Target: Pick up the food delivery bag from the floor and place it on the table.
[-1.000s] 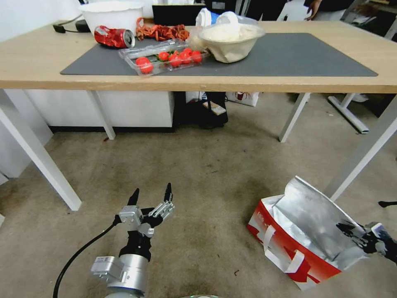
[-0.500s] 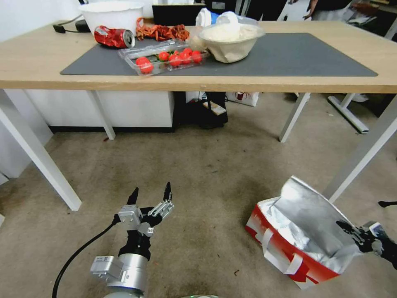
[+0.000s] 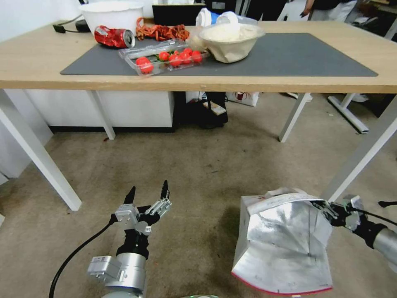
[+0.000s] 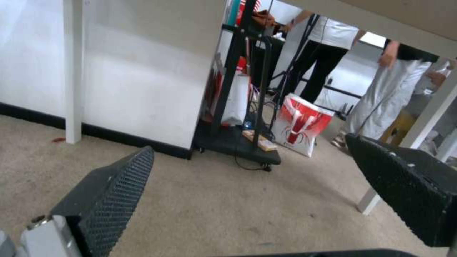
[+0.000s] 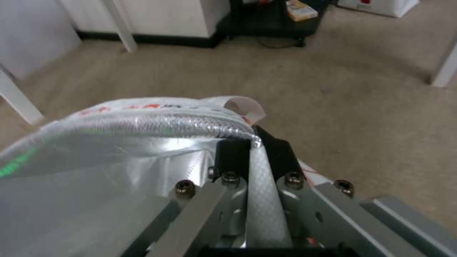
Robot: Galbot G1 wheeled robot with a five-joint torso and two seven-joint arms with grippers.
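Note:
The food delivery bag (image 3: 283,242) hangs tipped from my right gripper (image 3: 326,207), its silver foil inside facing the head camera and its red-trimmed flap edge low over the floor (image 3: 198,165). In the right wrist view the right gripper (image 5: 252,141) is shut on the bag's foil rim (image 5: 157,123), and a white strap loop (image 5: 245,107) sticks out just past the fingers. My left gripper (image 3: 147,193) hovers open over the carpet to the bag's left, holding nothing; the left wrist view shows its dark pads (image 4: 121,185) spread wide. The table (image 3: 33,62) stands ahead, above the bag.
On the table sit a tray of tomatoes (image 3: 165,58), a lidded bowl (image 3: 231,39), a crushed red can (image 3: 115,37) and a white bowl (image 3: 111,14). White table legs (image 3: 359,159) rise just behind the bag. Another red-and-white bag (image 4: 300,125) and a black stand are under the table.
The right gripper has pulled the bag's rim up and to the left, swinging the bag from standing upright on the floor to hanging with its opening towards the camera. The left arm barely moved.

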